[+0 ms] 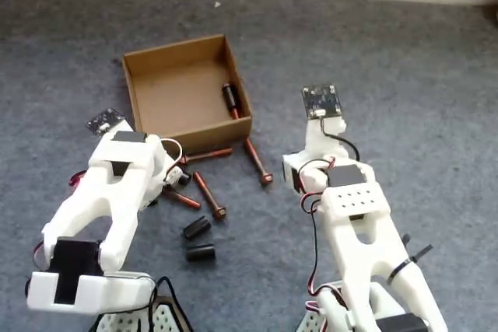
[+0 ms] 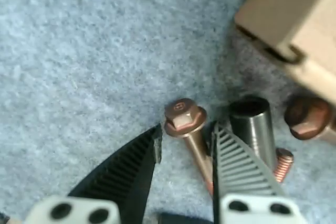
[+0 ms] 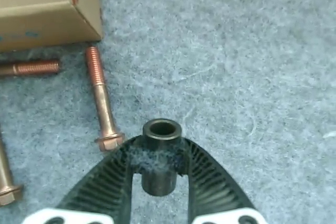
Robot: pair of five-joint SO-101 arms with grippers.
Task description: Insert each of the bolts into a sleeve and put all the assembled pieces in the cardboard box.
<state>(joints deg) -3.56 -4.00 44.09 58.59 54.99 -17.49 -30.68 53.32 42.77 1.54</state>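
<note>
My left gripper point(image 2: 186, 132) is open low over the carpet, its jaws either side of a copper bolt point(image 2: 185, 119) without closing on it. A black sleeve point(image 2: 252, 123) stands just beside the bolt, and another bolt's head point(image 2: 310, 117) lies past it, by the cardboard box point(image 2: 294, 19). My right gripper point(image 3: 157, 148) is shut on a black sleeve point(image 3: 160, 129), held upright with its bore facing up. The cardboard box point(image 1: 140, 64) holds one assembled piece point(image 1: 230, 99). Loose bolts point(image 1: 257, 161) point(image 1: 208, 194) lie in front of the box.
Two black sleeves point(image 1: 197, 228) point(image 1: 200, 253) lie on the grey carpet between the arms. A bolt point(image 1: 208, 155) lies along the box's front wall. Near my right gripper lie bolts point(image 3: 102, 98) point(image 3: 31, 67). Open carpet stretches to the right.
</note>
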